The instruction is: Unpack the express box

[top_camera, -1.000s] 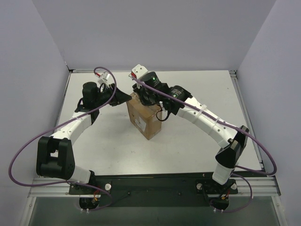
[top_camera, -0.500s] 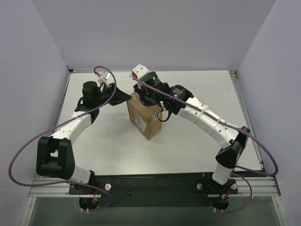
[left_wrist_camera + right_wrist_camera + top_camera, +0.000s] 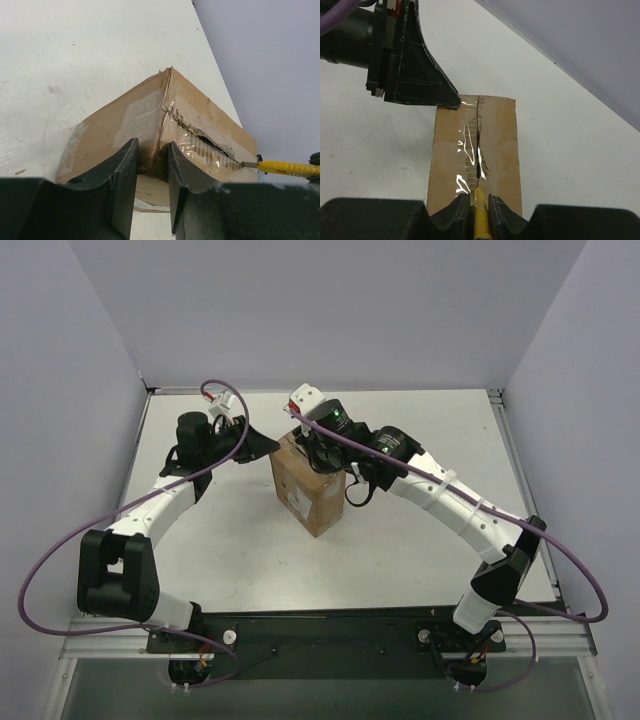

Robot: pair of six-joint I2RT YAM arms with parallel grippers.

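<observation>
1. Express box [image 3: 308, 490] stands mid-way across the table [image 3: 420, 540], its taped top seam partly slit.
2. Left gripper [image 3: 151, 150] pinches a top corner of it.
3. Right gripper [image 3: 479, 199] clamps a yellow utility knife [image 3: 480, 222] — blade at the seam.

The white table [image 3: 235, 545] bears the express box [image 3: 315, 498], standing upright near its middle.

A white matte tabletop [image 3: 420, 540], faintly scuffed, is enclosed at the left, back and right by plain pale lilac-grey walls [image 3: 330, 310]. A silver aluminium rail [image 3: 545, 645] runs along its near edge. The light is soft and even, with weak shadows.
</observation>
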